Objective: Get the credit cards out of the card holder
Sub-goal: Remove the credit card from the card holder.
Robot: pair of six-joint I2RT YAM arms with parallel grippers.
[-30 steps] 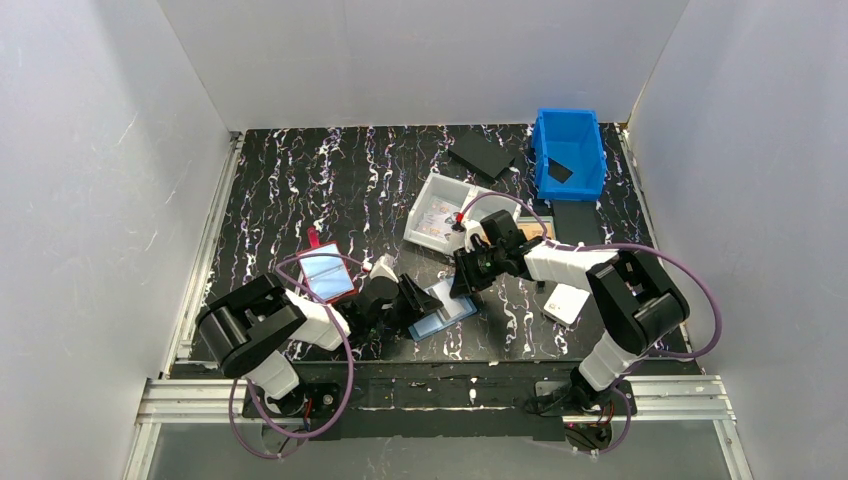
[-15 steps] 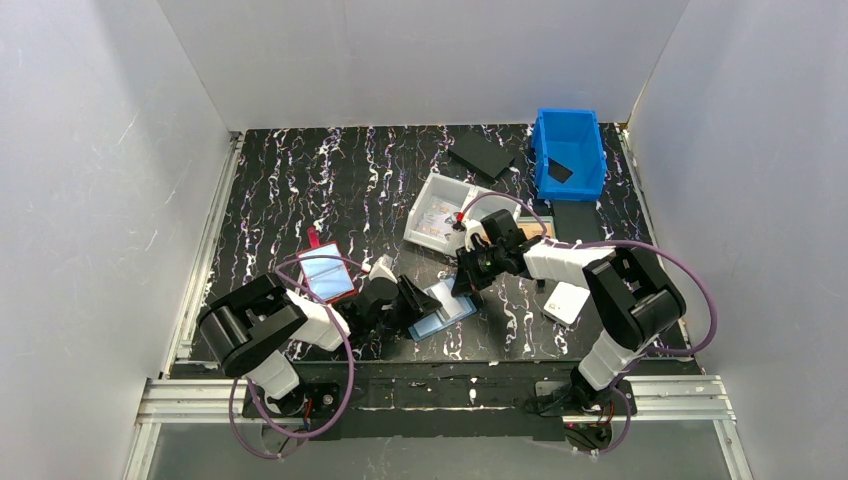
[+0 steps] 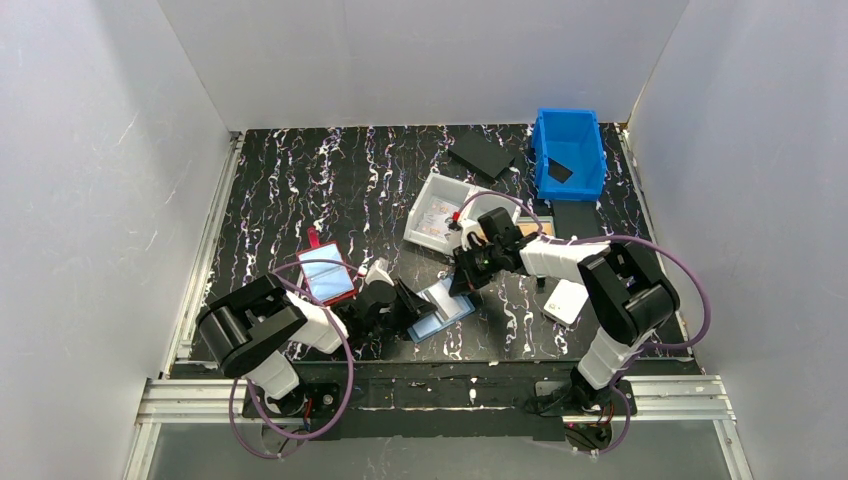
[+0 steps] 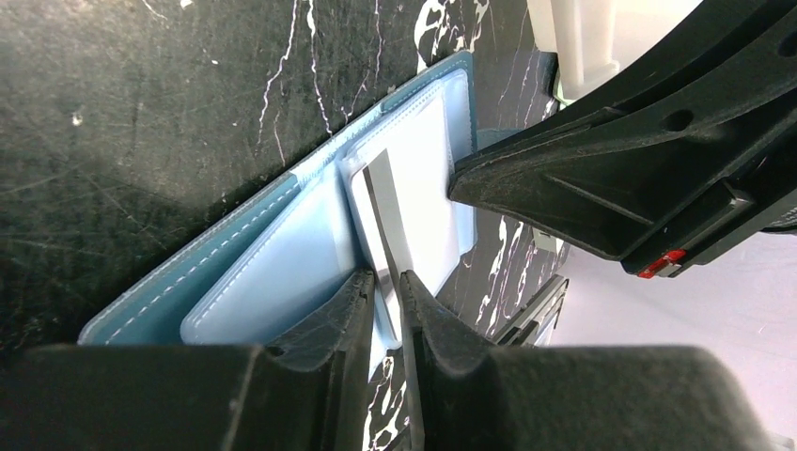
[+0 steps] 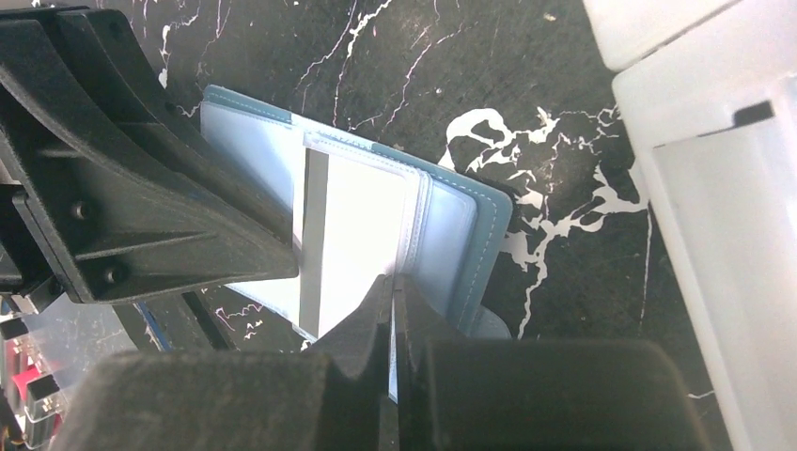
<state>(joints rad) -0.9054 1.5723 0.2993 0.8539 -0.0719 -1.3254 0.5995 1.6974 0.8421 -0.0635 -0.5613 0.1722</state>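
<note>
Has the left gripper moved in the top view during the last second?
Yes, slightly. The left gripper, pinching a credit card, has shifted left, toward the red-edged holder, which stayed in place; the right gripper pinches the card holder.
</note>
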